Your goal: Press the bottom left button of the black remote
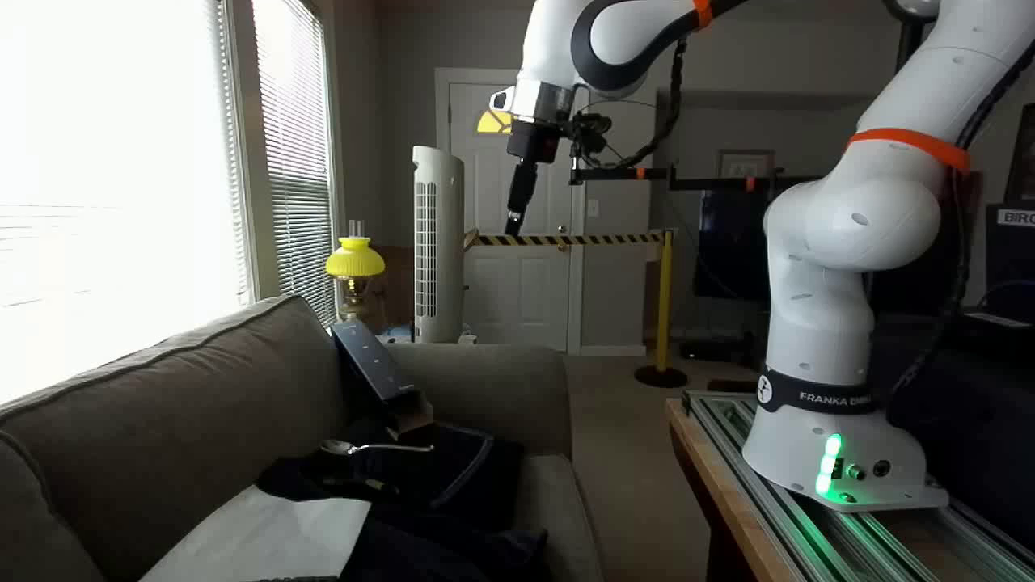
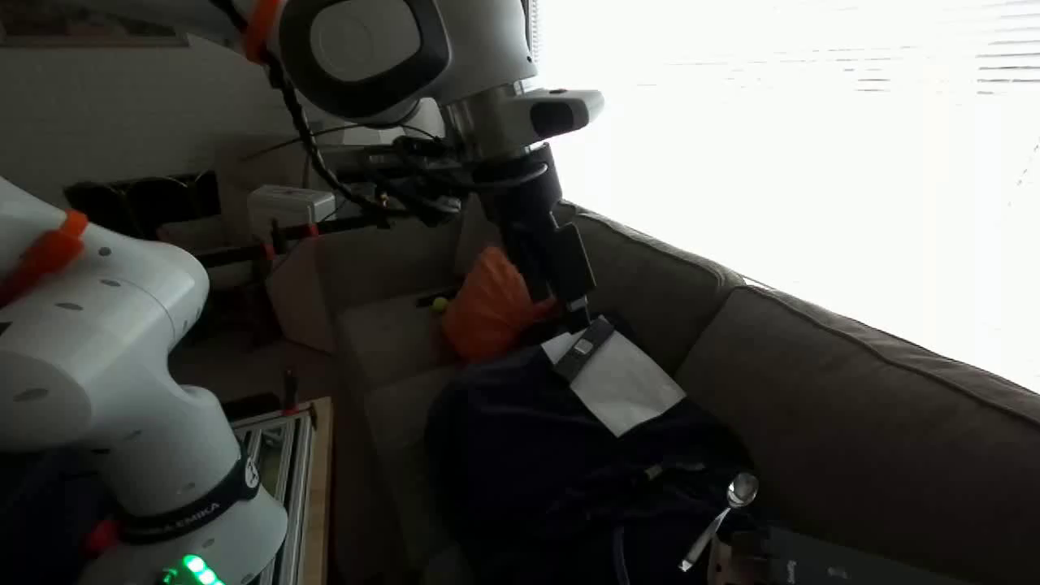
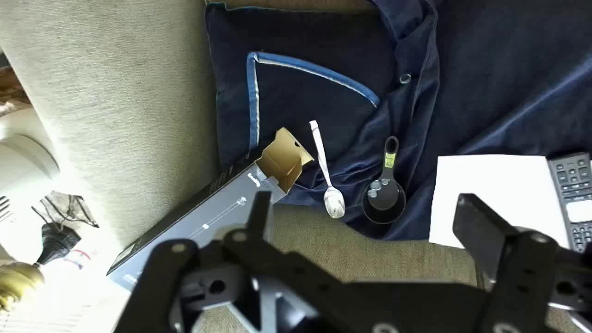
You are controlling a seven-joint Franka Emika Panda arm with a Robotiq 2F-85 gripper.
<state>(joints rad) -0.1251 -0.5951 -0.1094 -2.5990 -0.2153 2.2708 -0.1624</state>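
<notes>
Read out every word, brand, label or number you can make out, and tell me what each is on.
"FRANKA EMIKA": black band around the robot base, pieced from both exterior views.
"BIR", then a letter cut off: white sign at the right edge of an exterior view.
Too small or blurred to read: print on the box, key marks on the remote, the yellow label on the black scoop.

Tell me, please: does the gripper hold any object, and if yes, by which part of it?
Nothing is held: in the wrist view the gripper stands open, with nothing clamped between its fingers. The black remote lies on white paper.
</notes>
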